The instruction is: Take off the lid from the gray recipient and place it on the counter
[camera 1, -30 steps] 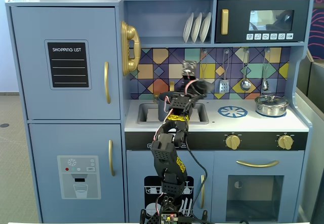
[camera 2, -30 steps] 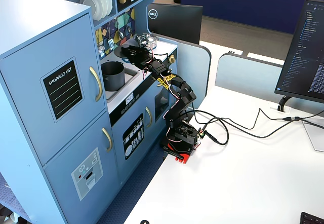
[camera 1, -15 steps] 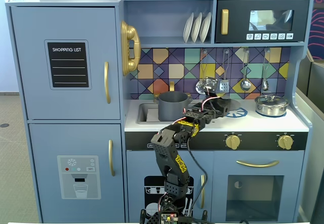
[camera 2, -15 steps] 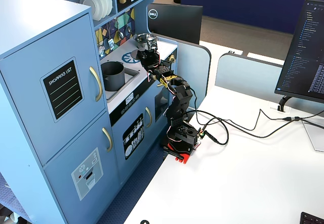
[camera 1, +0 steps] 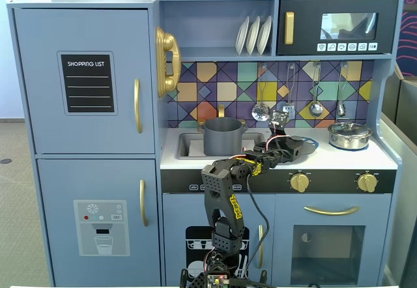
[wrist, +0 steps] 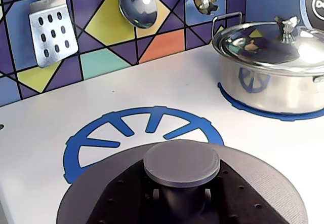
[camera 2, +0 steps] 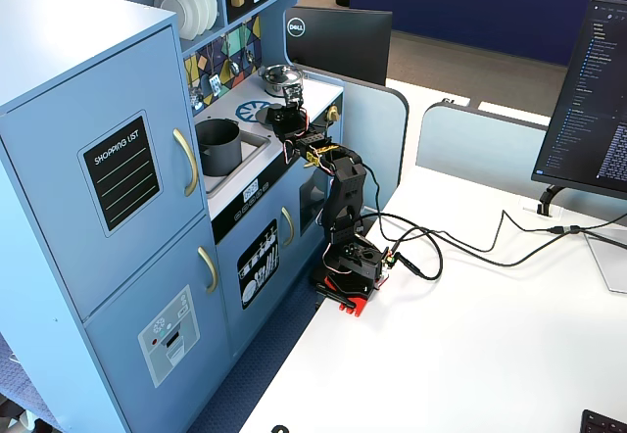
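The arm is reaching up from its base in front of the toy kitchen, elbow bent, forearm stretching level over the counter. The gripper is sitting above the blue printed burner ring, pinching the lid by its central knob, as the wrist view shows: the flat round knob top is standing clear while the stem below is running down to the lid between the black gripper fingers. The lid is a matte dark-gray disc with a finely ribbed surface, held just above or on the white worktop; contact cannot be told. The gray recipient, a tall matte cylinder, is standing open in the sunken sink, well apart from the lid. A shiny silver pot with a reflective domed lid is resting on a second blue ring nearby.
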